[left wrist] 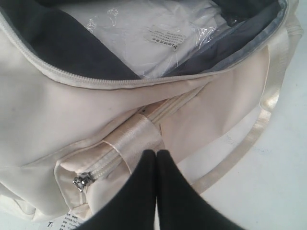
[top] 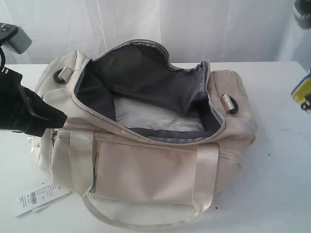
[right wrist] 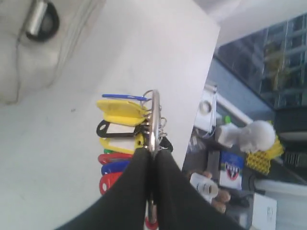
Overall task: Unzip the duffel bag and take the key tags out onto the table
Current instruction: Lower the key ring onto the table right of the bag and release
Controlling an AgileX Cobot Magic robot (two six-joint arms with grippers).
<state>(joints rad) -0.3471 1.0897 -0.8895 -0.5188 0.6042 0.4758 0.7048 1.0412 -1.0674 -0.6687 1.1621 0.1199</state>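
Key tags (right wrist: 122, 112) are hanging in one bunch from a metal ring (right wrist: 153, 110), and my right gripper (right wrist: 152, 152) is clamping this ring between its fingertips. The ring is standing on edge, in line with my fingers. The yellow, black, red and blue tags are fanning out to one side of it, stacked one beside the other. They are outside the duffel bag (top: 146, 170), over the white table (top: 272, 194), off the bag's right end. The bag is lying with its long axis across the exterior view, and its unzipped mouth is gaping upward.

The exterior view is catching only a yellow and blue scrap of the tags at its right edge, while my right wrist view is showing the whole bunch. My left gripper (left wrist: 156, 152) is pressed together and is holding nothing. It is pointing at the webbing handle (left wrist: 139, 136) on the bag's front. The left wrist view is showing from close a clear plastic bag (left wrist: 144, 43) inside and the front pocket's zipper pull (left wrist: 82, 182).
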